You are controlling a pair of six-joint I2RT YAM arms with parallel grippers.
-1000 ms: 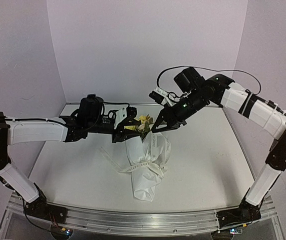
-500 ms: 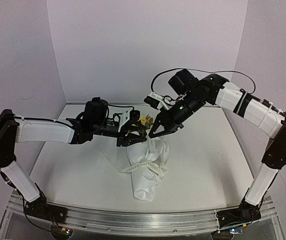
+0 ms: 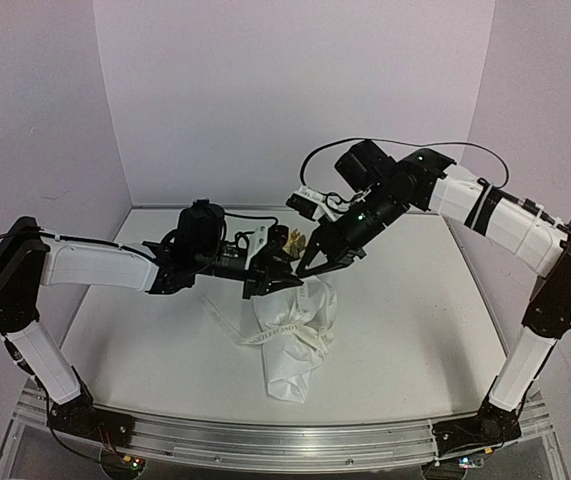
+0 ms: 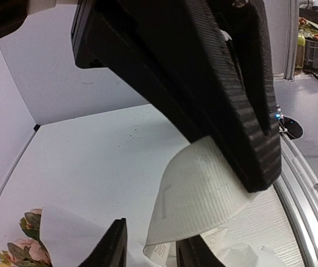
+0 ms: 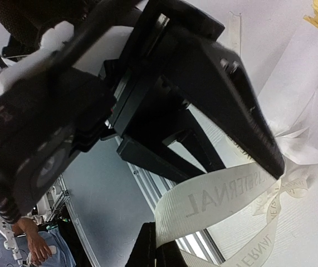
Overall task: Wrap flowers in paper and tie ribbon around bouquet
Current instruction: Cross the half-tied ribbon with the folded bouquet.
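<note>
White table [image 3: 415, 330] w/ a metal rail [image 3: 285, 440] along its near edge; pale lilac walls [image 3: 285, 100] on three sides. Right wrist view: person in a blue shirt [image 5: 5, 247] at bottom left (partly cut off). Left wrist view: blurry shelf clutter [image 4: 317, 39] top right.

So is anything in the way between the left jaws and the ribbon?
Nothing visible is. The ribbon hangs in the gap between the left gripper's open jaws, right against one of them. The right gripper pinches the same ribbon close by, just above the bouquet.
</note>
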